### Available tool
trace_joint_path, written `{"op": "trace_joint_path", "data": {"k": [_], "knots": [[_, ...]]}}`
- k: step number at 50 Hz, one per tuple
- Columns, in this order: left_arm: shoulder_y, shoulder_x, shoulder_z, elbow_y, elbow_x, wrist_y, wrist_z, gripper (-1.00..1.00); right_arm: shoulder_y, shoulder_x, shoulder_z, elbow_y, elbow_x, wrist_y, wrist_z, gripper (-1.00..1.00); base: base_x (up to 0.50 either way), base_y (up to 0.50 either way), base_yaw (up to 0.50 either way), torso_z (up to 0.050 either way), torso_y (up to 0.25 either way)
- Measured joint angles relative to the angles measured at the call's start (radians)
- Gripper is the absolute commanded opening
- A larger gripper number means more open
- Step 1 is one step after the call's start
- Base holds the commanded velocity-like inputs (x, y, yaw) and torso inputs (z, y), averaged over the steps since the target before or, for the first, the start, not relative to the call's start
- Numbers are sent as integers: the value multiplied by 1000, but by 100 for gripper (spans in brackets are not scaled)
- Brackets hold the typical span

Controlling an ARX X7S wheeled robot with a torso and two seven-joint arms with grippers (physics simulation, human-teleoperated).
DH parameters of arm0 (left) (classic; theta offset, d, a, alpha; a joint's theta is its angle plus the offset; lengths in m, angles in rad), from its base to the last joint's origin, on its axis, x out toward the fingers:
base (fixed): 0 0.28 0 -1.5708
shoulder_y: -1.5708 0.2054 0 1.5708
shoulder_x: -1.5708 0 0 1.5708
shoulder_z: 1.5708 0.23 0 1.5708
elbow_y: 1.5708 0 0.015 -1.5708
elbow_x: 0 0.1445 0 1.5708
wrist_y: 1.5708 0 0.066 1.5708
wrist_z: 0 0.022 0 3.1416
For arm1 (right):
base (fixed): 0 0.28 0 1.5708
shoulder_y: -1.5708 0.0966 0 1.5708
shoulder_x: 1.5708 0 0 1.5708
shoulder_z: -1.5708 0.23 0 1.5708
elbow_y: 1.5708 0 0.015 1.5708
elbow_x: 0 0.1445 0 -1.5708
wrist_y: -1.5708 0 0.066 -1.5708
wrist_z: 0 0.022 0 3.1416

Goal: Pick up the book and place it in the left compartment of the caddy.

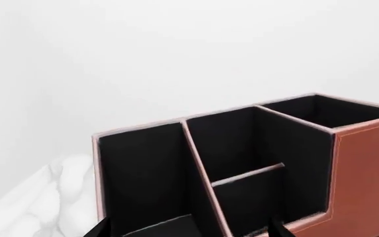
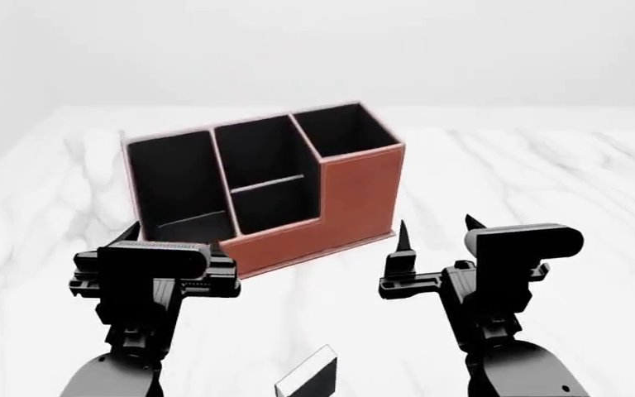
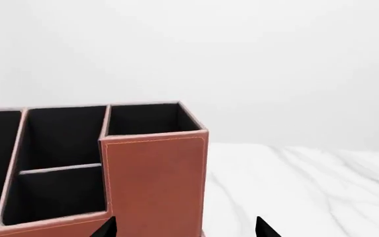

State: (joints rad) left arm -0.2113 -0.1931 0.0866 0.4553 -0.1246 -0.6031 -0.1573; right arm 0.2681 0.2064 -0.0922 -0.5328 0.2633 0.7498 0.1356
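1. Head view showed me the book point(image 2: 308, 378) low in the frame, just left of centre, lying on the marble table point(image 2: 582, 174) between my two arms. It looked small and thin, with a dark cover and a whitish page edge along one side, and was partly cut off by the bottom edge.
2. I saw the caddy point(image 2: 356, 194) in the upper middle, reddish-brown outside, black inside, pale along its rims, well apart from the book.
3. Its left compartment point(image 2: 174, 178) sat at the caddy's left end, a tall narrow black slot. A thin pale line crossed its floor; I could not tell what that was.
4. My left gripper point(image 2: 172, 234) hung just in front of that end, fingers spread and holding nothing.
5. My right gripper point(image 2: 436, 230) sat right of the caddy's taller end, fingers point(image 2: 403, 235) also apart and empty.
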Motion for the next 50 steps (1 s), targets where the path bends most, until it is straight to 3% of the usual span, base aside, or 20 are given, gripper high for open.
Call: {"op": "trace_joint_path", "data": {"k": [12, 23, 30, 44, 50], "knots": [[2, -5, 4, -2, -6, 3, -7, 100, -1, 5, -3, 3, 5, -5, 5, 100, 500, 73, 0, 0, 1], [2, -9, 7, -2, -12, 2, -12, 100, -3, 9, -7, 4, 8, -13, 11, 100, 0, 0, 0, 0, 1], [3, -12, 8, -1, -16, 2, -15, 100, -5, 12, -7, 3, 16, -16, 9, 100, 494, 0, 0, 0, 0], [2, -17, 10, 0, -25, 2, -22, 100, -5, 19, -13, 3, 18, -20, 17, 100, 0, 0, 0, 0, 1], [3, -19, 12, 0, -28, 4, -25, 100, -8, 22, -12, 2, 29, -25, 10, 100, 425, 0, 0, 0, 0]]}}
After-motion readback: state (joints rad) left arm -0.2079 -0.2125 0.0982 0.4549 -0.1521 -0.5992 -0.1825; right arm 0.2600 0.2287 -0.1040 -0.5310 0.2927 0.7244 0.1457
